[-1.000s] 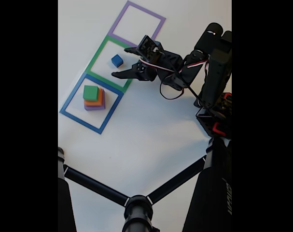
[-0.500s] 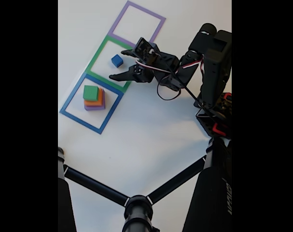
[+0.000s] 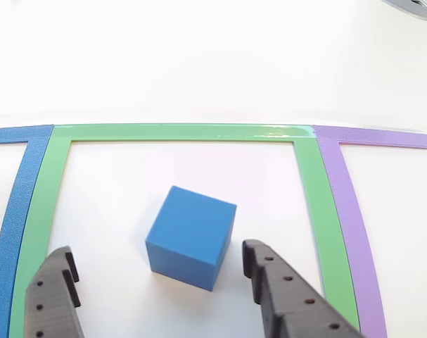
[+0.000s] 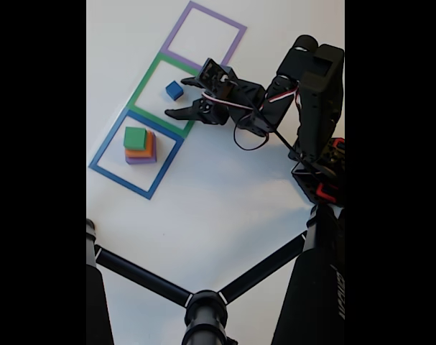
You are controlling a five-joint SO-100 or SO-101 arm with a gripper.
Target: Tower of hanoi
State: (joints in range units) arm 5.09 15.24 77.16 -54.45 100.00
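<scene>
In the other view, the blue cube (image 3: pixel 191 236) sits on the white table (image 3: pixel 199 63) inside the green square outline (image 3: pixel 178 132), turned so one corner edge faces the camera. The gripper (image 3: pixel 157 271) reaches in from the bottom edge with its jaws spread wide, one black fingertip (image 3: pixel 55 278) to the left of the cube and the other to its right, just beside the cube's lower right face. Neither finger touches the cube, and nothing is held. A strip of the blue square outline (image 3: pixel 16 211) runs left of the green one, and the purple square outline (image 3: pixel 350 211) lies to its right.

In the fixed view, the blue cube (image 4: pixel 174 90) again rests inside the green square outline (image 4: pixel 147 80), the middle of three outlines in a slanted row. The gripper (image 4: pixel 176 98) comes in from the right of the cube, its fingers apart, one tip above and right of the cube and the other below it, over the outline's lower border. Inside the blue square outline (image 4: pixel 103 151), below and left of the green one, stands a stack: purple block (image 4: pixel 140 159) at the bottom, orange block (image 4: pixel 140 151) on it, green block (image 4: pixel 135 137) on top. A black tripod (image 4: pixel 203 305) stands at the bottom of the view.
</scene>
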